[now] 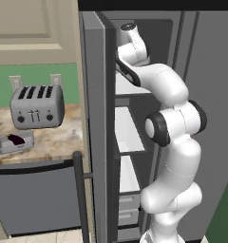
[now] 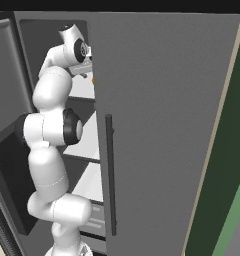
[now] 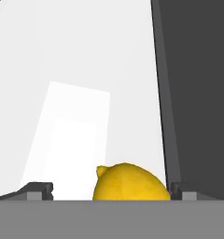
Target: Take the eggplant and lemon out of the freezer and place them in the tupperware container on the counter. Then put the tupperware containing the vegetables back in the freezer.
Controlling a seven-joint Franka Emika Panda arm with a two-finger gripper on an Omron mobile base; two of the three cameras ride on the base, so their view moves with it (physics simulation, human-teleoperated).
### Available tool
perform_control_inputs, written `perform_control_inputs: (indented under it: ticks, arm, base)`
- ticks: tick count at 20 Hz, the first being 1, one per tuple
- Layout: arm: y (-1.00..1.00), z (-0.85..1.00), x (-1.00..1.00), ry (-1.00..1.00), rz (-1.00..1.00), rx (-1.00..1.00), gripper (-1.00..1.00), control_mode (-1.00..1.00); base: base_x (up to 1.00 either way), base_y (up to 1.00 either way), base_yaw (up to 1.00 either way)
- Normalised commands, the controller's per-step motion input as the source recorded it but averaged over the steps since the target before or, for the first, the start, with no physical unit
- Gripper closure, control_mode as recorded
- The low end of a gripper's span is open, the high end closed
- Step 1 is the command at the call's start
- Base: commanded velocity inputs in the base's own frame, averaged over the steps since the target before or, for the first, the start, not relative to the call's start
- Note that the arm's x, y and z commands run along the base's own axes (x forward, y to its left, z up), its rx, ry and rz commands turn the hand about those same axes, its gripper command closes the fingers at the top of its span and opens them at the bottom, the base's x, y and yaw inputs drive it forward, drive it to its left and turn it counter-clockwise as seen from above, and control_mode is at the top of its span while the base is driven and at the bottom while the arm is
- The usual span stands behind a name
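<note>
The gripper (image 3: 111, 189) stands fully open and holds nothing; its two fingertips (image 3: 39, 190) show wide apart in the hand view. The lemon (image 3: 131, 183) lies between them, nearer the right-hand tip, on a white shelf inside the freezer (image 1: 99, 95). Farther off, well to the gripper's left, the eggplant (image 1: 16, 138) sits in the tupperware container (image 1: 14, 142) on the counter (image 1: 54, 137), in front of the toaster (image 1: 36, 107).

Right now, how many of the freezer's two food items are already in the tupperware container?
1. The eggplant lies in the tupperware container on the counter. The lemon is still on a white freezer shelf, between the open gripper tips.
</note>
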Motion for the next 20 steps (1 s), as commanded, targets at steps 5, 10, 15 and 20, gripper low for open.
perform_control_inputs:
  ticks: [5, 10, 15, 20]
  arm:
    - [-0.20, -0.13, 0.00, 0.00, 0.00, 0.00, -1.00, -1.00]
    - [-0.24, -0.21, 0.00, 0.00, 0.00, 0.00, -1.00, -1.00]
    - [-0.23, -0.15, -0.23, 0.01, 0.00, -0.01, -1.00, -1.00]
    - [-0.32, -0.08, -0.72, 0.02, 0.00, -0.03, -1.00, -1.00]
  base:
    - [0.00, 0.00, 0.00]
    - [0.00, 0.00, 0.00]
    - [0.00, 0.00, 0.00]
    - [0.00, 0.00, 0.00]
